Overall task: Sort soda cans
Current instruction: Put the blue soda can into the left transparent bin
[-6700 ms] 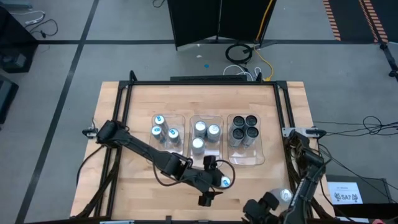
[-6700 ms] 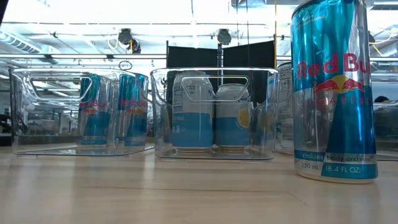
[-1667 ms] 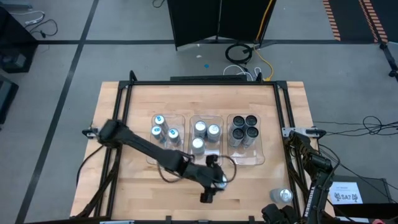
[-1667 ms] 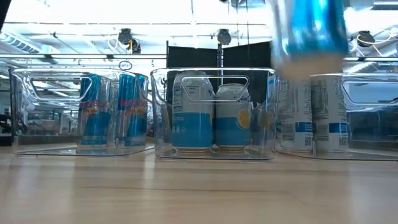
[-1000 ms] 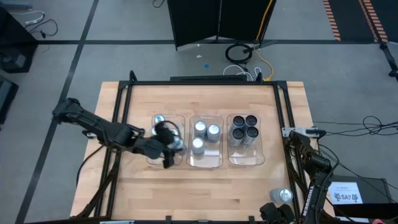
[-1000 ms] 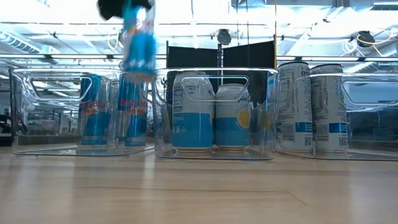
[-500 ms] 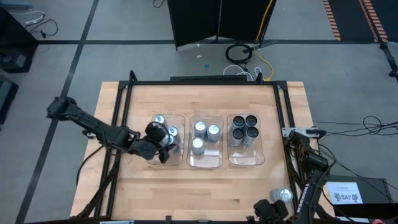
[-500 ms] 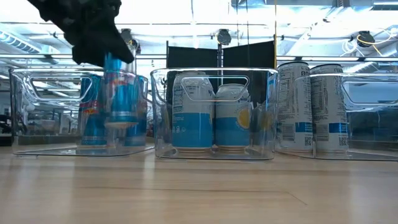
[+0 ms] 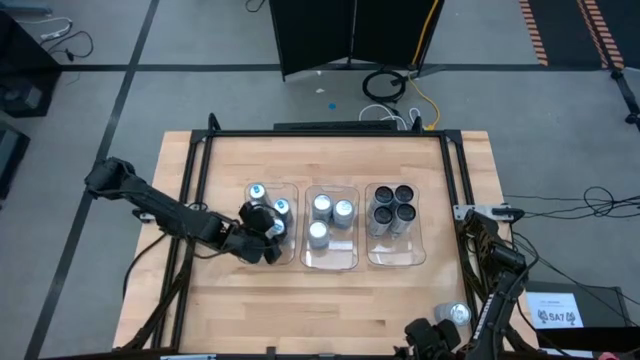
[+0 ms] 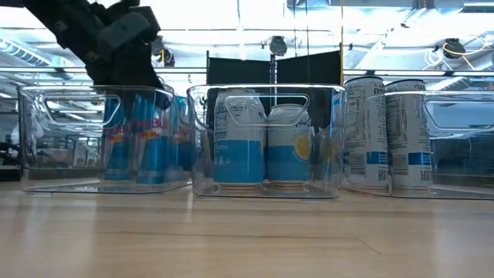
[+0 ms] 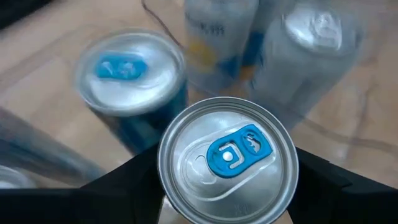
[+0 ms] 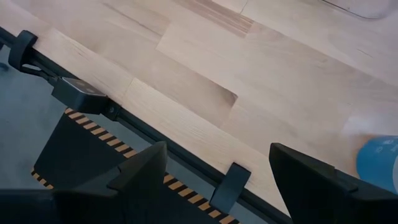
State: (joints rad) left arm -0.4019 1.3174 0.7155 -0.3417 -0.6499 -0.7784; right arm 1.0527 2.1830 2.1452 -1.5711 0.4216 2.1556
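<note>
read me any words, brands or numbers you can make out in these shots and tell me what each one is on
"SA7": on the white sheet lying on the floor right of the table, high view.
Red lettering on the blue cans in the left tray: blurred, not readable now.
Print on the white-and-blue cans in the middle tray: too small.
Print on the silver cans in the right tray: too small.

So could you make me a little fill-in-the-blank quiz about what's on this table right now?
1. The left gripper holds a can whose tab is coloured ____.
2. That gripper is over the ____ tray as the high view shows it.
3. The right tray holds ____ dark-topped cans.
4. The middle tray holds ____ cans.

Missing words: blue; left; four; three
</note>
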